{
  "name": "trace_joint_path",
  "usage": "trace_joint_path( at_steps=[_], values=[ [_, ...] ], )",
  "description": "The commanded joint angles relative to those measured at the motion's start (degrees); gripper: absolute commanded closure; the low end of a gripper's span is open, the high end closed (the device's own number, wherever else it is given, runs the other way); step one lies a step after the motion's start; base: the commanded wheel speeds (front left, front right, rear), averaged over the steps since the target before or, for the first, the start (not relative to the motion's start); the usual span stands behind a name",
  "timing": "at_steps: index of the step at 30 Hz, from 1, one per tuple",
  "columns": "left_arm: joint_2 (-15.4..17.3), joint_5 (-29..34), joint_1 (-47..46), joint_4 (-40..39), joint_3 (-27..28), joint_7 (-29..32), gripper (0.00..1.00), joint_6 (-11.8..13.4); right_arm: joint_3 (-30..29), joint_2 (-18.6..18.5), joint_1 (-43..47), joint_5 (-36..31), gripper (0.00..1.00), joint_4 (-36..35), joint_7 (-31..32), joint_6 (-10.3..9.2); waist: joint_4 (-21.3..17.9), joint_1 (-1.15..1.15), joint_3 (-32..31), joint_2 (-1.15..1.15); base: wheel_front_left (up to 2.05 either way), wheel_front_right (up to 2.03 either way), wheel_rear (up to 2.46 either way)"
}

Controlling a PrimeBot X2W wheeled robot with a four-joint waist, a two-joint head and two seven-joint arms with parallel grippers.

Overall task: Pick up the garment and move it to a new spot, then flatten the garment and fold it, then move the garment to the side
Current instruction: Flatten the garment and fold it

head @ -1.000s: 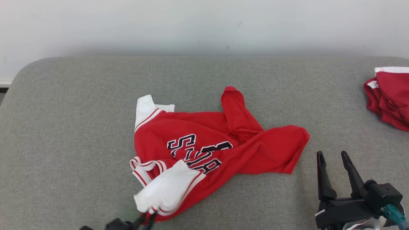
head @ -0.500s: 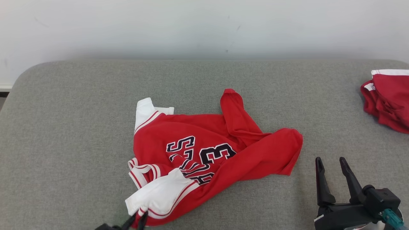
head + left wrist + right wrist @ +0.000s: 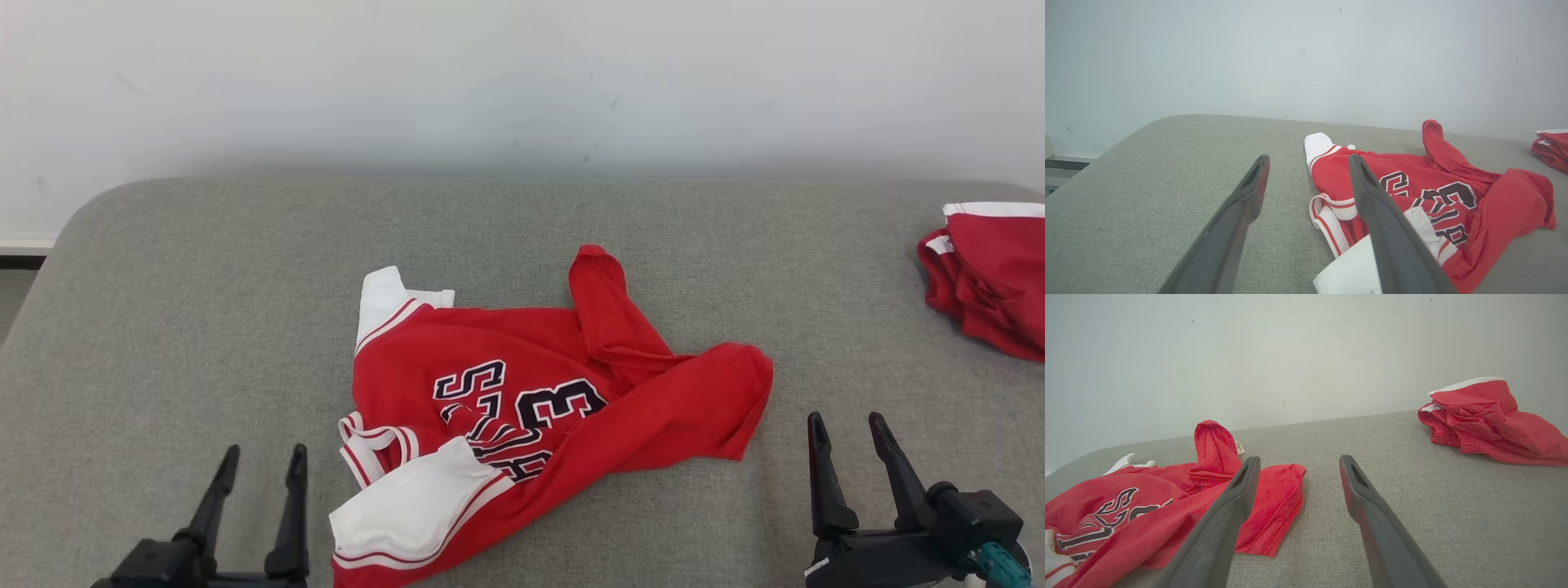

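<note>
The garment (image 3: 522, 400) is a red jersey with white sleeves and dark lettering, lying crumpled in the middle of the grey padded surface (image 3: 204, 310). It also shows in the left wrist view as the jersey (image 3: 1412, 196) and in the right wrist view as red cloth (image 3: 1147, 502). My left gripper (image 3: 263, 457) stands open at the lower left, just left of the white sleeve (image 3: 408, 510), holding nothing. My right gripper (image 3: 845, 425) stands open at the lower right, a little right of the jersey's red hem, with nothing between its fingers.
A second red garment with white trim (image 3: 988, 278) lies bunched at the right edge of the surface, seen also in the right wrist view (image 3: 1486, 420). A pale wall (image 3: 522, 82) rises behind. Bare grey padding lies left of the jersey and between it and the other garment.
My left gripper has let go of the white sleeve, opened, and drawn back to the left of it. The sleeve now lies flat. The head camera has tilted slightly; the right gripper stays put.
</note>
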Motion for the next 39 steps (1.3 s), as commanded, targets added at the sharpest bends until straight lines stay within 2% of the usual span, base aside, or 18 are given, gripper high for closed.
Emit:
trace_joint_path(
  at_steps=[1,8,14,23,31,39],
  values=[
    [-0.52,0.78,0.94,-0.31,0.87,-0.16,0.00,-0.23,0.13,-0.08,0.37,0.01,0.00,-0.12,0.02,-0.16,-0.19,0.00,-0.14,0.00,0.00,0.00,0.00],
    [-4.56,4.75,0.79,-0.43,7.35,-0.16,0.00,-2.32,0.54,-0.31,0.77,0.46,0.00,0.11,0.02,-0.16,-1.63,0.00,-0.92,0.00,0.00,0.00,0.00],
    [-6.61,6.88,1.08,1.80,9.06,-0.17,0.00,-4.23,1.04,0.08,1.54,0.46,0.00,0.17,0.02,-0.16,-3.30,0.00,-2.05,0.00,0.00,0.00,0.00],
    [-8.24,9.31,2.92,2.31,11.18,-0.17,0.00,-5.58,2.01,0.16,2.83,0.37,0.00,-0.34,0.12,-0.16,-5.21,0.00,-3.07,0.00,0.00,0.00,0.00],
    [-9.67,11.17,3.43,2.97,12.10,-0.17,0.00,-6.73,1.90,-0.12,3.27,0.06,0.00,0.00,0.88,-0.16,-4.81,0.00,-3.49,0.00,0.00,0.00,0.00],
    [-10.90,12.46,2.04,3.97,11.12,-0.17,0.00,-8.02,3.83,-3.36,-2.06,0.64,0.00,3.74,3.41,-0.16,-1.88,0.00,-2.83,0.00,0.00,0.00,0.00]
  ],
)
